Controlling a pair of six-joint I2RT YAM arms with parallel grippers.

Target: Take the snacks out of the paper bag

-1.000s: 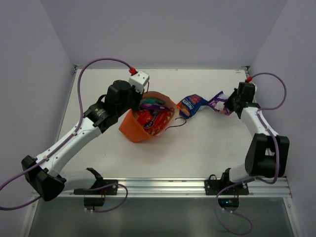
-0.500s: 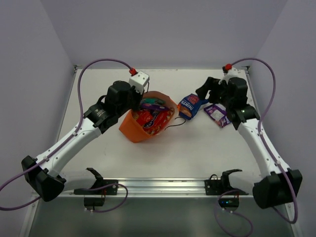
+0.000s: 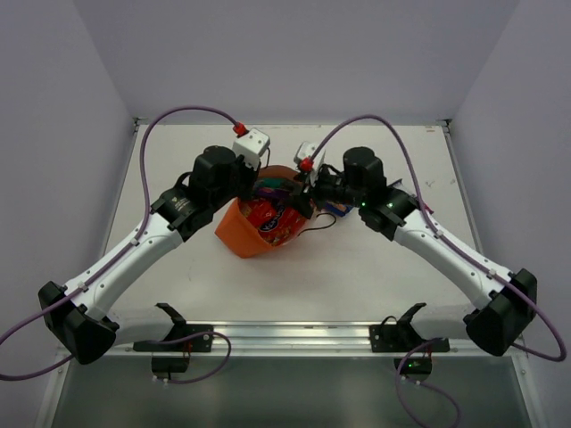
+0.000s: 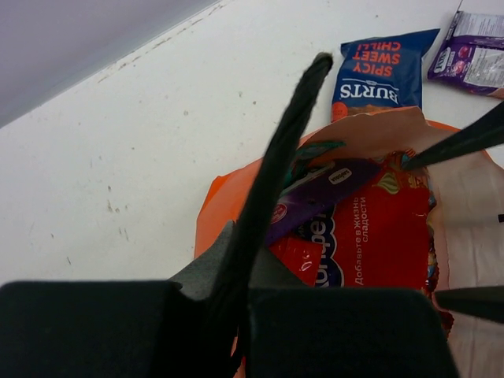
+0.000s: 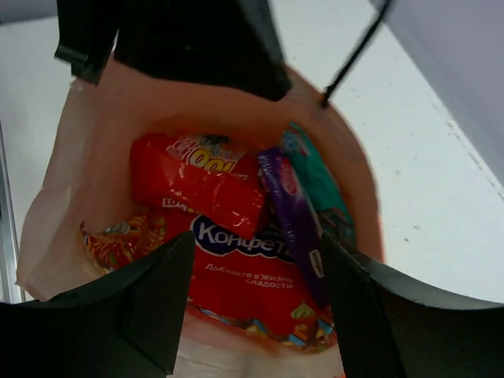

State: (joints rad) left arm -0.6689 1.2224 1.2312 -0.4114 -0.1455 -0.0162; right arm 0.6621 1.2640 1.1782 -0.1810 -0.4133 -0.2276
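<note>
The orange paper bag (image 3: 239, 234) lies open-mouthed mid-table. My left gripper (image 3: 252, 185) is shut on its back rim (image 4: 211, 211). My right gripper (image 3: 302, 198) is open at the bag's mouth, and nothing is between its fingers (image 5: 157, 303). Below it lies the larger red packet (image 5: 252, 287). A small red packet (image 5: 201, 185), a purple one (image 5: 295, 220) and a teal one (image 5: 319, 177) lie on top of that, all inside the bag. Outside, on the table, lie a blue-and-red packet (image 4: 378, 71) and a second purple packet (image 4: 472, 55).
A black cord handle (image 3: 317, 230) trails from the bag toward the right arm. Grey walls close in the table at the back and both sides. A metal rail (image 3: 294, 334) runs along the near edge between the arm bases.
My right arm let go of the purple packet on the right of the table, then swung left to the bag's mouth with its jaws open. The left arm and the bag have not moved.
</note>
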